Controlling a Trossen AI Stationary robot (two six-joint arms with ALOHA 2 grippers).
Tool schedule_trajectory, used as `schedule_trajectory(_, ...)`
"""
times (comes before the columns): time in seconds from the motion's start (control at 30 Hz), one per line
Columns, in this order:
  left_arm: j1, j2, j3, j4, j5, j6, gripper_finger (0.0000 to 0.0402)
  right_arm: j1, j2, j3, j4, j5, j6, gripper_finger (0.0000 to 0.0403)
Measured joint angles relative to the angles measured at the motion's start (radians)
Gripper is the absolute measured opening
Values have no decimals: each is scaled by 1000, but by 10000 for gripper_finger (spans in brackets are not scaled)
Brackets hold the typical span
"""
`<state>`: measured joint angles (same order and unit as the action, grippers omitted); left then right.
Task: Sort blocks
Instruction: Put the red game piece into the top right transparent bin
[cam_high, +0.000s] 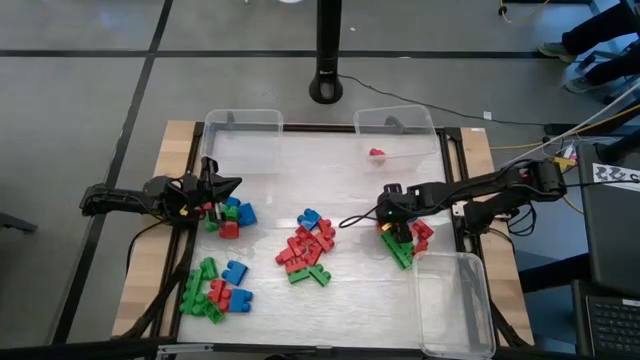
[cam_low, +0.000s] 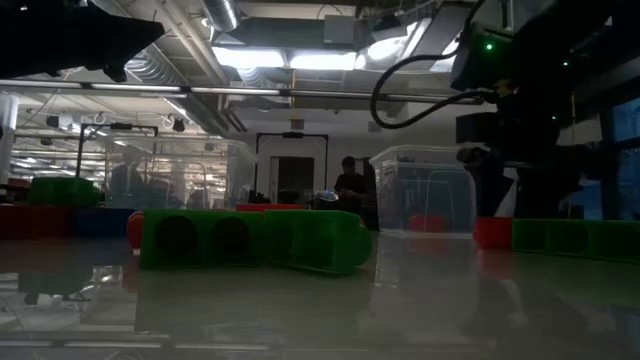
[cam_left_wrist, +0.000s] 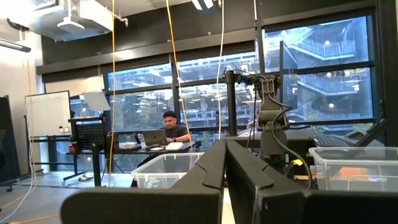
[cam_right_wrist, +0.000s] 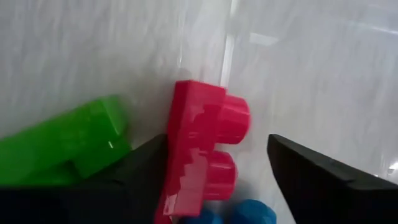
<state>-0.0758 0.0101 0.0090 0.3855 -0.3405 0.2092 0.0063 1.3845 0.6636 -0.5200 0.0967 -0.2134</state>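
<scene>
A: How is the right arm sitting?
B: It is reaching in low from the right side of the counter (cam_high: 340, 300), with the right gripper (cam_high: 397, 222) pressing down into the right-hand cluster of blocks (cam_high: 405, 240). Its fingers (cam_right_wrist: 323, 180) are standing partly apart around a red block (cam_right_wrist: 205, 155); one finger is touching it, the other is standing clear, so nothing is being gripped.

A: And the left arm?
B: It is lying level at the left edge, the left gripper (cam_high: 218, 187) pinched shut on nothing, hovering beside a small pile there (cam_high: 232, 214).

A: What does only one view give?
B: The overhead view is showing two more piles, middle (cam_high: 308, 248) and near left (cam_high: 215, 288), plus three clear bins, a far one (cam_high: 398, 125) holding one red piece (cam_high: 377, 153). The right wrist view is showing a green block (cam_right_wrist: 68, 146) beside the red. The left wrist view is showing a person (cam_left_wrist: 171, 127) sitting at a desk.
</scene>
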Motion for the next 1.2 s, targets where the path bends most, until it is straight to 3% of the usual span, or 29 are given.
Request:
schedule_trajectory(0.2,0,0,0,0,0,1,4,0,67,3,8,0,-2,197)
schedule_trajectory(0.37,0,0,0,0,0,2,4,0,93,6,12,4,-3,167)
schedule_trajectory(0.83,0,0,0,0,0,0,4,0,75,146,-115,18,-57,163)
schedule_trajectory(1.2,0,0,0,1,0,0,4,-10,63,432,-348,132,-177,148)
